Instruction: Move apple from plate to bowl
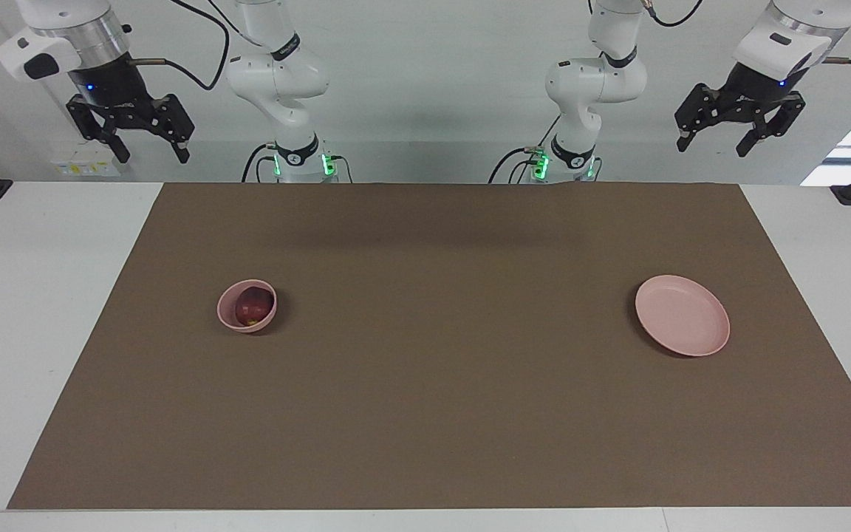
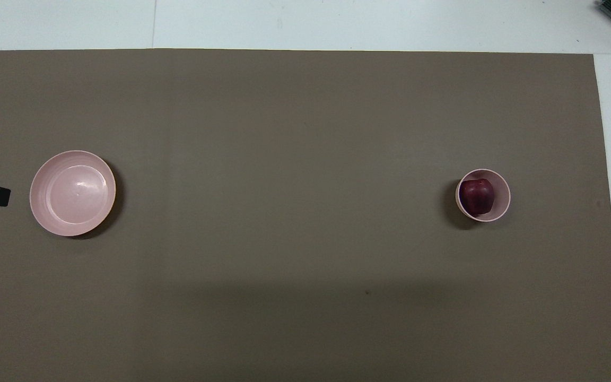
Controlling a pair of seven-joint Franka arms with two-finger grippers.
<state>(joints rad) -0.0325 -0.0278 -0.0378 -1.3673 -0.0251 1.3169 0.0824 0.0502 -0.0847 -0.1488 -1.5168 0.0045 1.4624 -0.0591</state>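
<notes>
brown matting (image 1: 440,384) covers most of the white tabletop (image 1: 19,310), with a pale wall rising at the robots' edge. the apple (image 1: 254,305) sits inside the small pink bowl (image 1: 229,314), which stands on the mat toward the right arm's end of the tabletop. the plate (image 1: 682,325) lies bare on the mat toward the left arm's end, well apart from the bowl. the right gripper (image 1: 149,151) hangs high over the bowl's end of the tabletop, about midway between front and back, fingers spread wide and holding nothing. the left gripper (image 1: 712,144) waits high over the plate's end, also about midway, fingers likewise wide and holding nothing.
</notes>
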